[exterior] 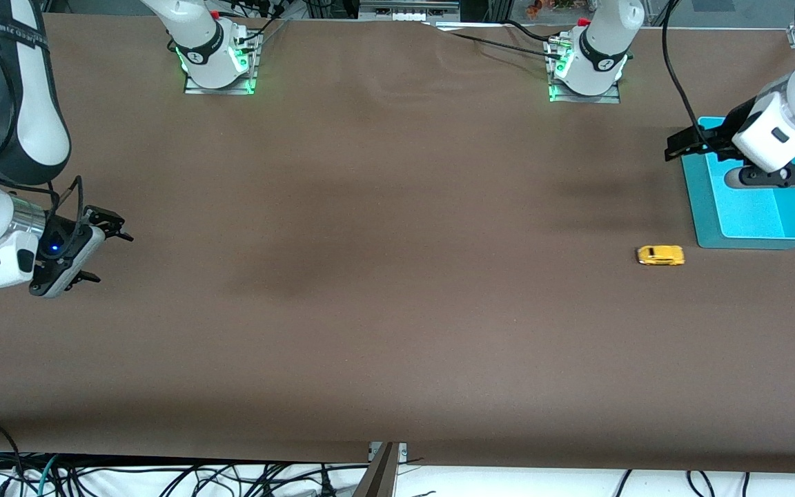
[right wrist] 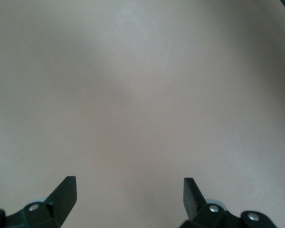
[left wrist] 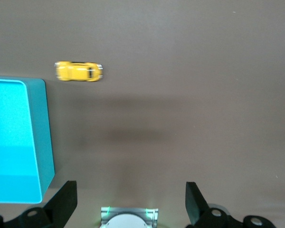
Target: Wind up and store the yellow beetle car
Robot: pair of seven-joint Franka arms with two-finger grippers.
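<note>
The yellow beetle car (exterior: 660,255) stands on its wheels on the brown table, just nearer to the front camera than the corner of a turquoise bin (exterior: 756,241). It also shows in the left wrist view (left wrist: 79,71), beside the bin (left wrist: 43,133). My left gripper (exterior: 677,147) is open and empty, up in the air over the bin's corner that is farther from the front camera; its fingers show wide apart in the left wrist view (left wrist: 130,199). My right gripper (exterior: 109,254) is open and empty, moving at the right arm's end of the table, and sees only bare table (right wrist: 129,194).
The bin looks empty inside. The two arm bases (exterior: 218,62) (exterior: 585,72) stand along the table's edge farthest from the front camera. A black cable (exterior: 673,76) hangs near the left arm. Cables lie below the table's front edge.
</note>
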